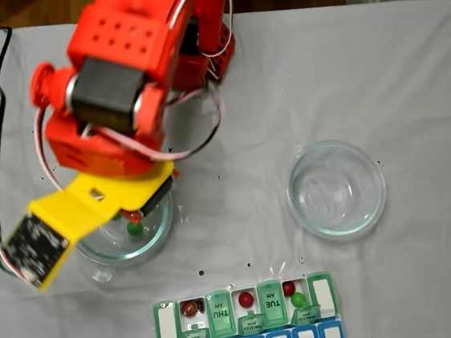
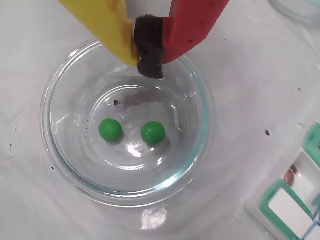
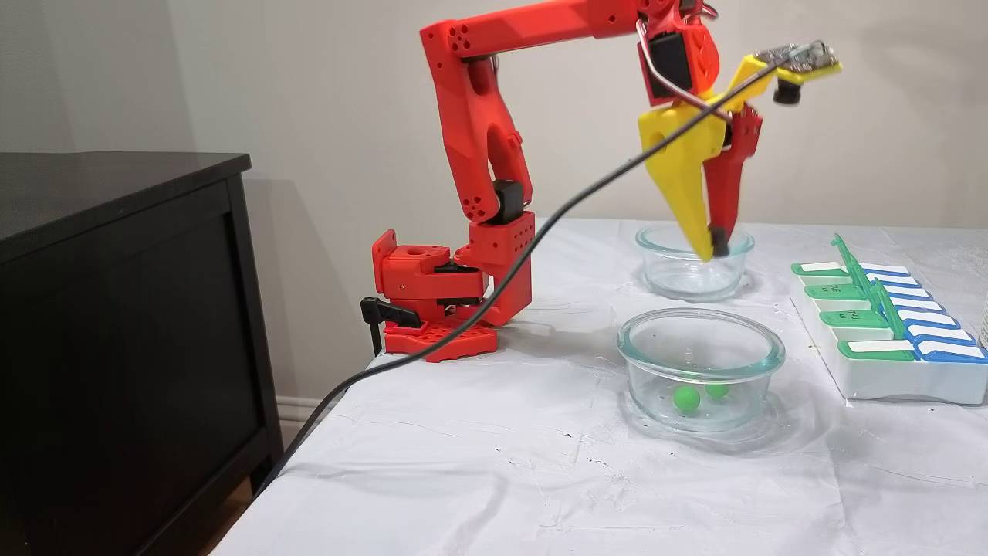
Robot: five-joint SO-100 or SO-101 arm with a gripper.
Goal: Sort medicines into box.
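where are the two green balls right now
Both green balls lie side by side, apart, on the bottom of the glass dish in the wrist view, just below the shut end effector hanging above it.

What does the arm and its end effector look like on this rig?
The arm is bright red printed plastic with pale looped wires. The end effector has one yellow finger and one red finger, with dark padding at the tips. A black cable trails off.

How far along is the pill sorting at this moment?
Done: in a fixed view the organizer holds two red balls, one green ball and two brownish balls in its open compartments. In hand: nothing; the tool hangs shut and empty above the near dish. Left: two green balls lie in that dish. The other dish looks empty.
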